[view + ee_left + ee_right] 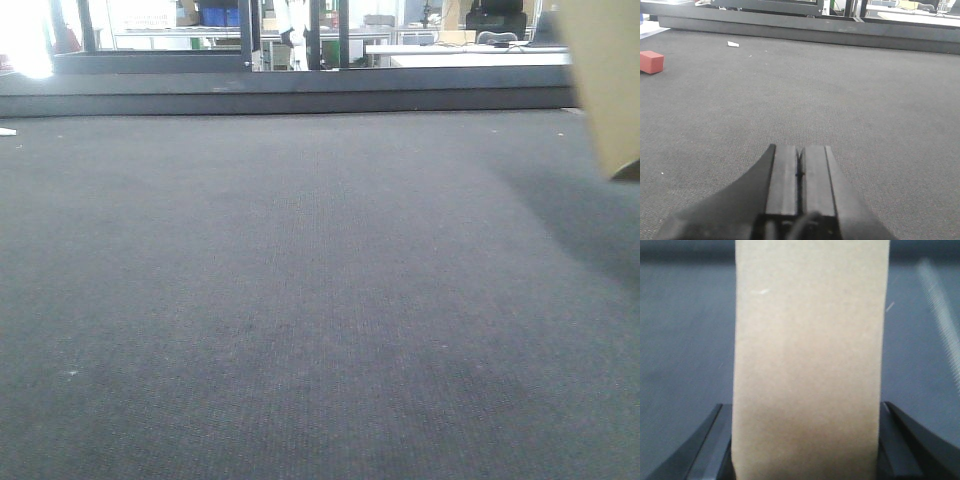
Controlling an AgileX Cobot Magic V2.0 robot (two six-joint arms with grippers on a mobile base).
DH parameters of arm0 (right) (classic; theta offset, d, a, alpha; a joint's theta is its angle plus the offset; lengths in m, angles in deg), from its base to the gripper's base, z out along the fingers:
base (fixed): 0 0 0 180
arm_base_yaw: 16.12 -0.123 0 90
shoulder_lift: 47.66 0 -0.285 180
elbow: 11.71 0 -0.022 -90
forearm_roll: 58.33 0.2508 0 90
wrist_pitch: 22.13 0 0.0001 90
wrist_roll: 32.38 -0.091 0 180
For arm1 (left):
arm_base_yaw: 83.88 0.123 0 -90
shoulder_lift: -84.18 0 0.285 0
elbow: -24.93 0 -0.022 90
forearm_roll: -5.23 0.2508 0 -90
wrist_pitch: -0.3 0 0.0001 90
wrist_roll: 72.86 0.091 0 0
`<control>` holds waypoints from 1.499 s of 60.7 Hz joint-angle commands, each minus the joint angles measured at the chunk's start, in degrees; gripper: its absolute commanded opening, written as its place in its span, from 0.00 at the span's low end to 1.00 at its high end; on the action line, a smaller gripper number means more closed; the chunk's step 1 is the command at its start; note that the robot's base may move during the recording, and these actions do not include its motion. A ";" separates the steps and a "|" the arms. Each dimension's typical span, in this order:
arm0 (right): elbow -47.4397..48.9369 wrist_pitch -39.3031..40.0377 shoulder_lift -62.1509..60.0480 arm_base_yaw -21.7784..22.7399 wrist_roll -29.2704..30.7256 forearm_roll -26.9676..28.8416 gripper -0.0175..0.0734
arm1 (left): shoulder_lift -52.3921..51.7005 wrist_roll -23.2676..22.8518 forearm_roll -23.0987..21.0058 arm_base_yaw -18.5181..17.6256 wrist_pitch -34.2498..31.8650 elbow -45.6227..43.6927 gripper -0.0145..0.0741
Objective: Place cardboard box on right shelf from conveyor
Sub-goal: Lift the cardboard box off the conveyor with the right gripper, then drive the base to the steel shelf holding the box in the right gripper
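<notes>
1. The right gripper (806, 412) is clamped on the cardboard box (810, 355), one finger pressed to each side face. The pick looks done.
2. In the front view the box shows at the far right edge, over the conveyor (300, 300). Its lower corner seems clear of the belt, with a shadow beneath.
3. The left gripper (800, 152) hovers low over the belt, jaws together, holding nothing.
4. Next, by my judgement: carry the box to the right shelf, which no view shows, keeping the slab upright and firmly held.

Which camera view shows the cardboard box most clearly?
The right wrist view: the box fills its middle, held in the right gripper. The front view catches only one corner at its top right. The left wrist view shows none of it.
</notes>
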 commanded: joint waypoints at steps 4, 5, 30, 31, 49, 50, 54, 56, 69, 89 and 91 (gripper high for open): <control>-3.24 14.94 -5.01 1.71 1.81 0.51 0.25 | -0.65 -0.16 -0.26 0.08 -4.68 -0.16 0.03; -4.01 15.97 -5.70 1.71 1.81 0.51 0.25 | -0.65 -0.16 -0.26 0.08 -4.68 -0.16 0.03; -18.18 18.62 -21.98 1.71 1.81 0.51 0.25 | -0.65 -0.16 -0.26 0.08 -4.68 -0.16 0.03; -18.55 18.68 -22.85 1.71 1.81 0.51 0.25 | -0.65 -0.16 -0.26 0.08 -4.68 -0.16 0.03; -20.45 18.00 -28.46 1.71 1.81 0.46 0.25 | -0.65 -0.16 -0.26 0.08 -4.68 -0.16 0.03; -20.45 18.00 -28.46 1.71 1.81 0.46 0.25 | -0.65 -0.16 -0.26 0.08 -4.68 -0.16 0.03; -20.45 18.00 -28.40 1.71 1.81 0.46 0.25 | -0.65 -0.16 -0.26 0.08 -4.68 -0.16 0.03; -20.45 18.00 -28.40 1.71 1.81 0.46 0.25 | -0.65 -0.16 -0.26 0.08 -4.68 -0.16 0.03; -20.45 18.00 -28.40 1.71 1.81 0.46 0.25 | -0.55 -0.16 -0.26 0.08 -4.68 -0.16 0.03; -20.45 18.00 -28.40 1.71 1.81 0.46 0.25 | -0.55 -0.16 -0.26 0.08 -4.68 -0.16 0.03; -20.45 18.00 -28.40 1.71 1.81 0.46 0.25 | -0.55 -0.16 -0.26 0.08 -4.68 -0.16 0.03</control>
